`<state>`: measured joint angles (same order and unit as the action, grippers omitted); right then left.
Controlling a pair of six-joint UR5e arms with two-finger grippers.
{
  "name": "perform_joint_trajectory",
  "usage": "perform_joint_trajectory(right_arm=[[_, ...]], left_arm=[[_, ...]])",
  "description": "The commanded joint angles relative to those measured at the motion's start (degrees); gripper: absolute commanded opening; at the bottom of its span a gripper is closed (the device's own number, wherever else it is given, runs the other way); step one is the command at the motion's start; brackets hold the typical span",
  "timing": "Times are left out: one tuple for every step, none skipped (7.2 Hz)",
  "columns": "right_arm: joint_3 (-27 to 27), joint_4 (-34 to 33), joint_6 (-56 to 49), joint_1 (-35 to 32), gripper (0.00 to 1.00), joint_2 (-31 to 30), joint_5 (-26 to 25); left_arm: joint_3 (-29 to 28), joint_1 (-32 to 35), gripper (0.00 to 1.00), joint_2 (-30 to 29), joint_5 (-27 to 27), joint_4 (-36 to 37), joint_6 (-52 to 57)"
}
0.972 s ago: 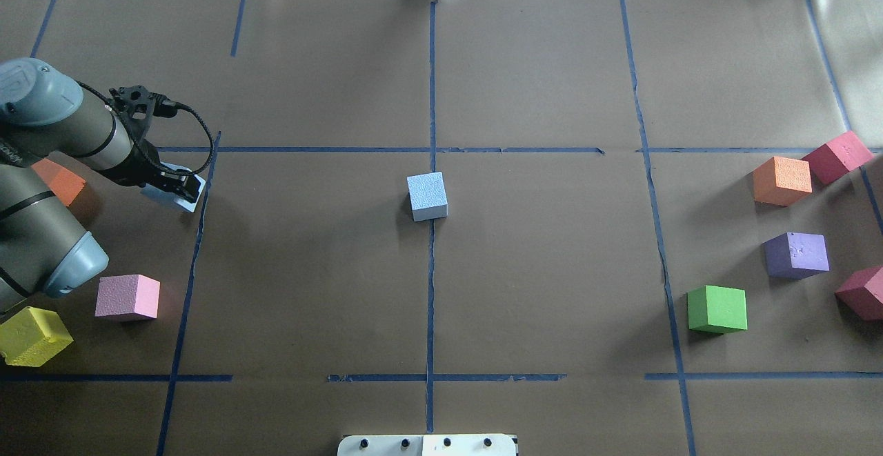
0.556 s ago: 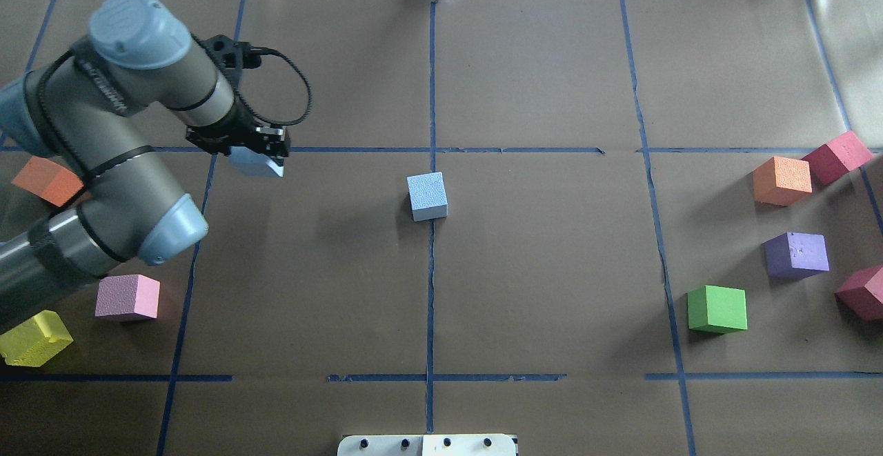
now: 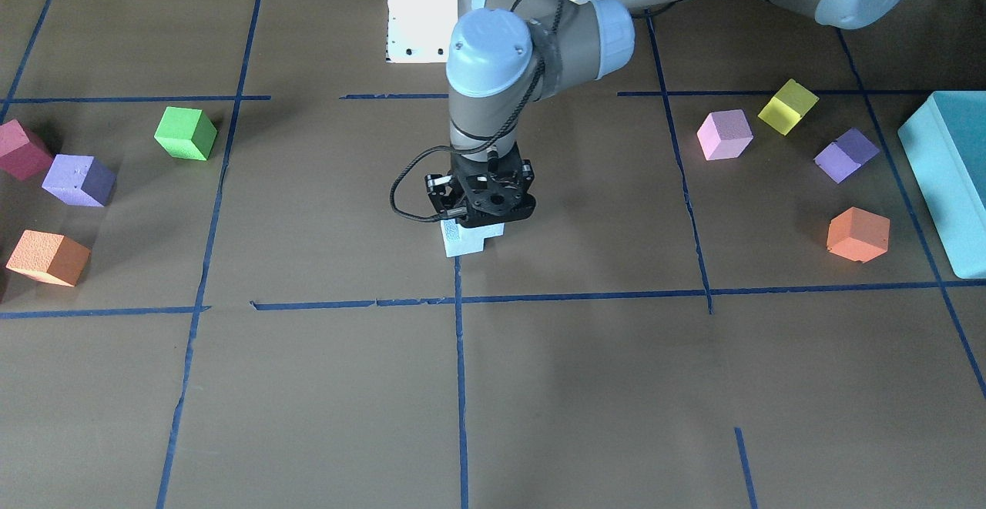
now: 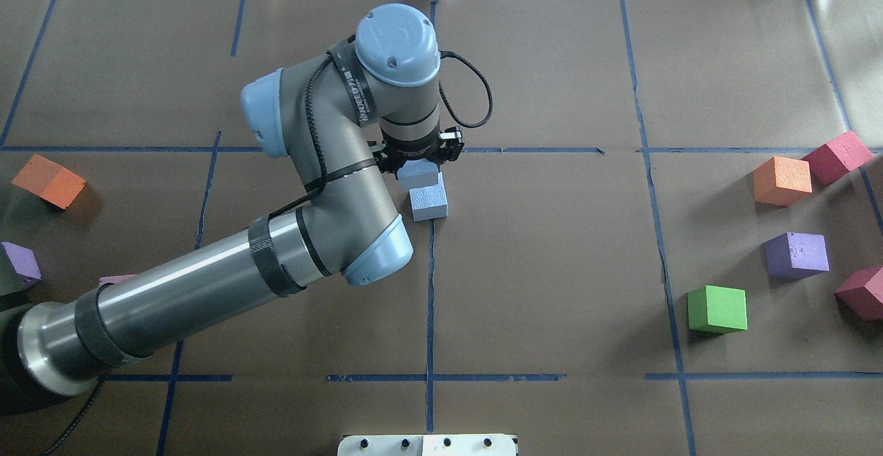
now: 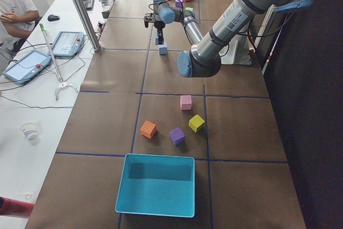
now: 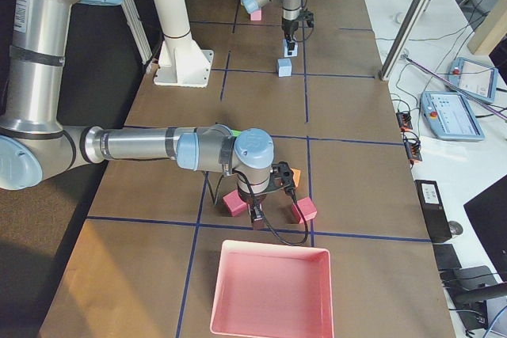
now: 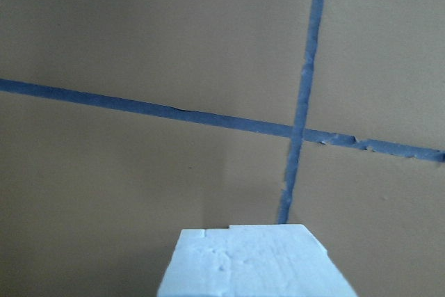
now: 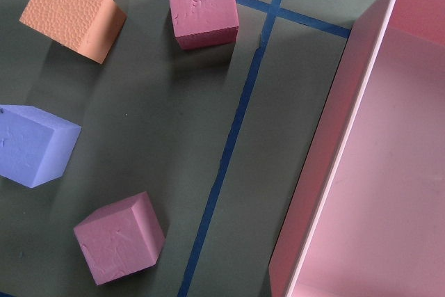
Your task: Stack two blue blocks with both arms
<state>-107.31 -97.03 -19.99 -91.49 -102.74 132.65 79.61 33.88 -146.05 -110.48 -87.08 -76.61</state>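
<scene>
One blue block [image 4: 428, 202] sits on the table's centre tape line. My left gripper [image 4: 419, 161] is shut on the second blue block [image 4: 418, 175] and holds it a little above the first, slightly offset to the far side. The side view shows the held block [image 6: 290, 51] above the resting one [image 6: 284, 67] with a small gap. The held block fills the bottom of the left wrist view [image 7: 254, 262]. My right gripper [image 6: 257, 217] hangs over red cubes beside the pink tray [image 6: 269, 294]. I cannot tell whether it is open or shut.
On the right stand an orange cube [image 4: 781, 180], red cubes [image 4: 836, 156], a purple cube [image 4: 797, 254] and a green cube [image 4: 717, 309]. On the left are an orange cube [image 4: 48, 180], a purple cube [image 4: 19, 263] and a teal box [image 3: 951, 178].
My left arm has carried the blue block from the table's left side to the centre, over the other blue block. The resting block has not moved.
</scene>
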Motion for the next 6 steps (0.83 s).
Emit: perform_joint_trajectory(right_arm=[[-0.2, 0.0, 0.0, 0.0, 1.0, 0.0, 0.2], [-0.2, 0.0, 0.0, 0.0, 1.0, 0.0, 0.2], [-0.1, 0.0, 0.0, 0.0, 1.0, 0.0, 0.2], [-0.1, 0.0, 0.0, 0.0, 1.0, 0.0, 0.2], [-0.1, 0.0, 0.0, 0.0, 1.0, 0.0, 0.2], [-0.1, 0.0, 0.0, 0.0, 1.0, 0.0, 0.2]], left_arm=[[-3.0, -2.6, 0.1, -1.5, 2.2, -0.2, -1.4], [-3.1, -2.6, 0.1, -1.2, 2.3, -0.1, -1.1], [-3.1, -2.5, 0.11, -0.6, 2.2, -0.3, -0.3], [-3.1, -2.5, 0.13, -0.6, 2.1, -0.5, 0.4], [-3.1, -2.5, 0.51, -0.6, 2.0, -0.5, 2.1], [-2.9, -2.5, 0.92, -0.6, 2.1, -1.0, 2.6]])
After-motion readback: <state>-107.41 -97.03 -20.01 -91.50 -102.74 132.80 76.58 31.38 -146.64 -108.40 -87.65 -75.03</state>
